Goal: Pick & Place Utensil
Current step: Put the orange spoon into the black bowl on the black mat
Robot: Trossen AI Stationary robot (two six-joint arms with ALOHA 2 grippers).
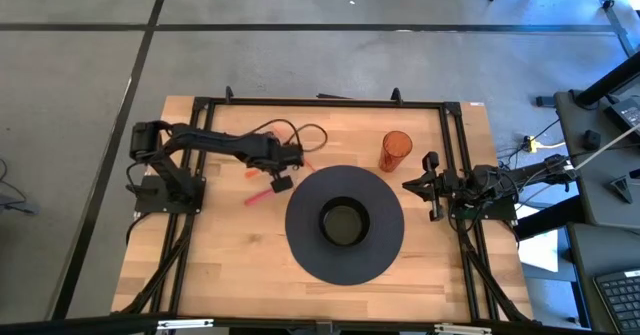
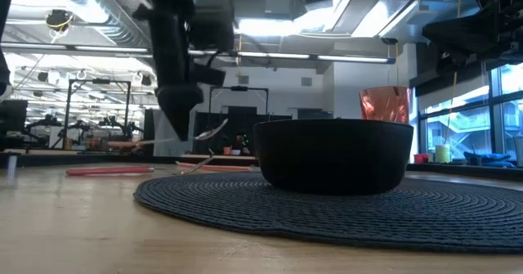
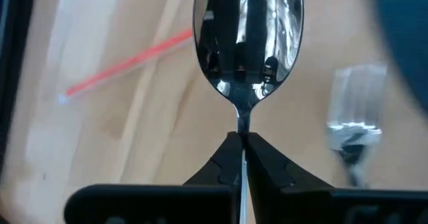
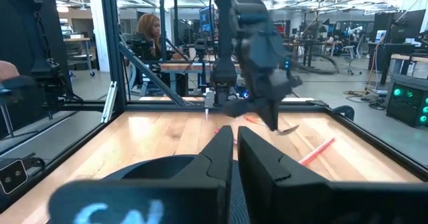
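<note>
- spoon [image 3: 247, 40]: light, stiff, slick metal; best held at the thin neck.
- left gripper [image 3: 241, 147] is clamped on that neck.
- right gripper [image 4: 235, 144] rests closed, empty.

My left gripper [image 1: 283, 183] sits just off the mat's [image 1: 300, 260] left edge, pinched on a spoon [image 3: 247, 43], lifted w/ open air under it; red straw [image 1: 258, 197] lies on the wood beside it, fork [image 3: 351, 140] close by too; black bowl [image 1: 344, 222] fills the mat's centre, rim standing up as a wall; orange cup [image 1: 395, 151] stands upright near the mat's far right; my right gripper [image 1: 433, 187] is parked at the mat's right edge; near part of the table [image 1: 220, 275] is bare wood.
</note>
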